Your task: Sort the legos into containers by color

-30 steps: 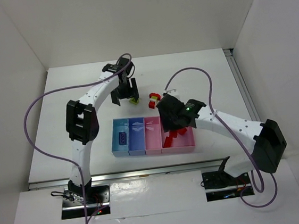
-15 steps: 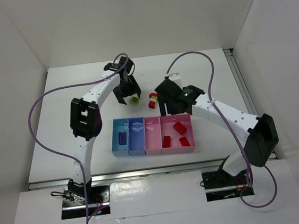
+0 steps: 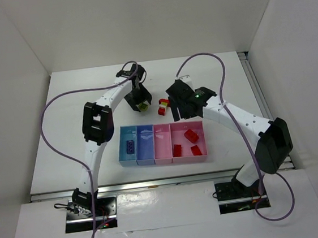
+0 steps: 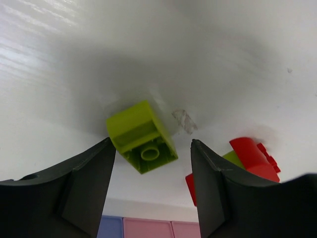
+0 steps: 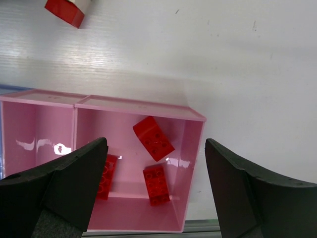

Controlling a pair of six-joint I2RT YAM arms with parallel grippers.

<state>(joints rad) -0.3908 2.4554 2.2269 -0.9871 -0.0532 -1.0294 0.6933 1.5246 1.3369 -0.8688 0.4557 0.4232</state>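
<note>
A yellow-green lego lies tipped on the white table, its hollow underside facing my left wrist camera. My left gripper stands open around it, one finger on each side, with a gap at the right finger. Just right of it is a small cluster of red legos with a second yellow-green piece. My right gripper hangs open and empty above the far edge of the wide pink container, which holds three red legos. A dark blue lego sits in the light blue container.
The darker blue tray and the narrow pink tray stand between the other two and look empty. White walls close in the table on three sides. Purple cables arc over both arms.
My right gripper has opened, left a red lego in the wide pink container, and drawn back toward the far side. My left gripper has come down around the yellow-green lego, its jaws narrowing.
</note>
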